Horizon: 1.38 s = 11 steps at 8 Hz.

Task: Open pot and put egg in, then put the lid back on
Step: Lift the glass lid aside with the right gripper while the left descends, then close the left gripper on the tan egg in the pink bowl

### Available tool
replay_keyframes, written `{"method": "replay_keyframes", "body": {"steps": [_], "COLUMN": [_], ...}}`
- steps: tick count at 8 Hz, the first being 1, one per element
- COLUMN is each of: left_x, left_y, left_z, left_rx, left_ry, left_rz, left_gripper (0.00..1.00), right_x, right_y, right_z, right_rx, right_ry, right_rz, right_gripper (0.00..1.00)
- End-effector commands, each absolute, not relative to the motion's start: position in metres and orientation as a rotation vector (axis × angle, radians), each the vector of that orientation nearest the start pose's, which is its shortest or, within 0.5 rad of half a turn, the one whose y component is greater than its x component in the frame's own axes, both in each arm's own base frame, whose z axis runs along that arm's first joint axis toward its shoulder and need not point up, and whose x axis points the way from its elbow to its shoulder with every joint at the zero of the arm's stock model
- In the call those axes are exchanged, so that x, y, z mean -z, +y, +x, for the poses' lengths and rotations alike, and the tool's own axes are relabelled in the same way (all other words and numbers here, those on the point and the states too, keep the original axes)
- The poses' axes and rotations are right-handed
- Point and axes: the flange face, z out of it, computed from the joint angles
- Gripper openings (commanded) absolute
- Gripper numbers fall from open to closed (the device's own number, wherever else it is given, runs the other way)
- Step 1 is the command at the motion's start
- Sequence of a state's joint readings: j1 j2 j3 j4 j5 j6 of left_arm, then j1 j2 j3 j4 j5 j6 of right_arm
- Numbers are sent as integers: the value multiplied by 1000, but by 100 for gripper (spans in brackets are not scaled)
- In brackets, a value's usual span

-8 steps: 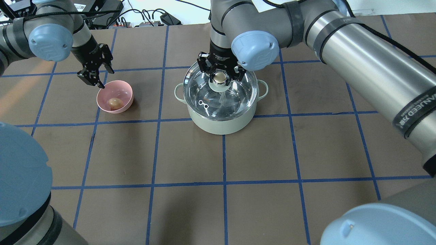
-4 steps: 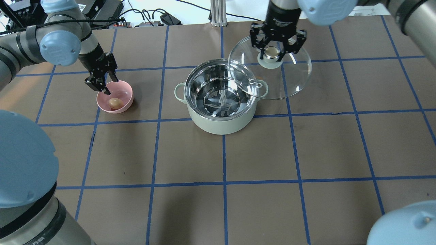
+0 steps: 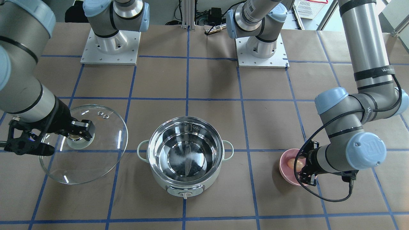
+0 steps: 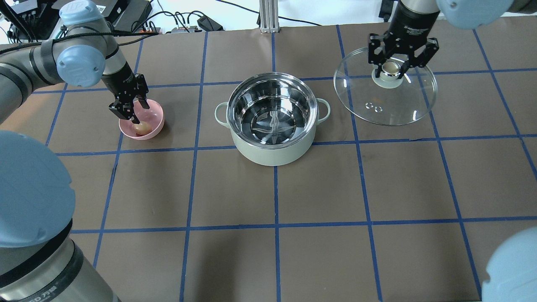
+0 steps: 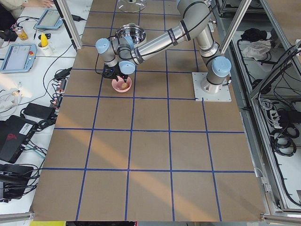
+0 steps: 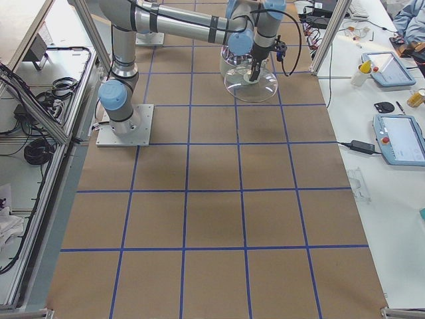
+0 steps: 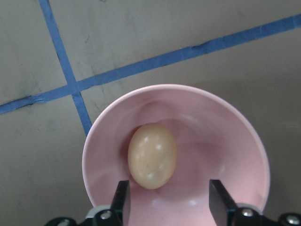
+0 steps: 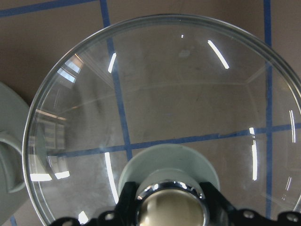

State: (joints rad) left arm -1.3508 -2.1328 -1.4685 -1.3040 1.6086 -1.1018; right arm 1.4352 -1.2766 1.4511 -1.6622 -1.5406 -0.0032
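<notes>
So the left gripper [image 7: 169,197] is just above the pink bowl [image 7: 235,141] with its jaws spread wide. The egg [image 7: 152,156] sits just ahead of the fingertips, closer to one finger than the other, and nothing is touching it as far as I can tell.

My guess is the egg weighs almost nothing but it's hard, smooth and round, so it'll want to squirt out or roll up the bowl's curved wall when squeezed. I'd centre on it first, pinch across the short middle, not the ends, and go gentle, since shells crack.

Looks-wise it's a small tan oval with a few shiny spots, lying on its side at the bottom of the bowl.

Over on the other side, the right gripper [image 4: 393,67] is clamped on the beige knob [image 8: 171,209] of the lid [image 4: 394,105]. That one's a big clear glass dome, so probably heavier and definitely breakable. It's off to the pot's side, well apart from it, and I can't tell if its rim touches the table [image 4: 319,188].

The pot [image 4: 272,155] stands open in the middle, mint green outside with shiny steel inside.
</notes>
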Motion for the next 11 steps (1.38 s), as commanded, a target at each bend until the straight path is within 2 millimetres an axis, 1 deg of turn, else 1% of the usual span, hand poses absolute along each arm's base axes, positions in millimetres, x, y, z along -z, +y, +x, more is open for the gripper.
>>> {"method": "replay_keyframes", "body": {"steps": [1,2,4,5,7,9,10,11], "left_x": [-218,-213,-212,-211,-198,-197,-197,-196], "left_y": [-670,-670,-670,-670,-672,-672,-672,-672], "left_z": [18,20,21,21,21,21,21,21], "left_rx": [-267,-257,-255,-257,-268,-271,-271,-273], "left_ry": [2377,2363,2358,2356,2348,2351,2353,2352], "left_rz": [-1835,-1816,-1808,-1809,-1817,-1811,-1809,-1809], "left_gripper": [65,66,66,67,67,67,65,49], "right_x": [-384,-383,-381,-385,-386,-386,-386,-386], "right_y": [-613,-613,-612,-610,-609,-609,-610,-610], "right_z": [37,37,37,38,37,38,38,38], "right_rx": [-81,-84,-98,-90,-93,-90,-87,-86], "right_ry": [3110,3109,3106,3102,3106,3102,3100,3097], "right_rz": [135,135,142,154,151,147,139,137], "right_gripper": [4,3,2,0,0,0,0,0]}}
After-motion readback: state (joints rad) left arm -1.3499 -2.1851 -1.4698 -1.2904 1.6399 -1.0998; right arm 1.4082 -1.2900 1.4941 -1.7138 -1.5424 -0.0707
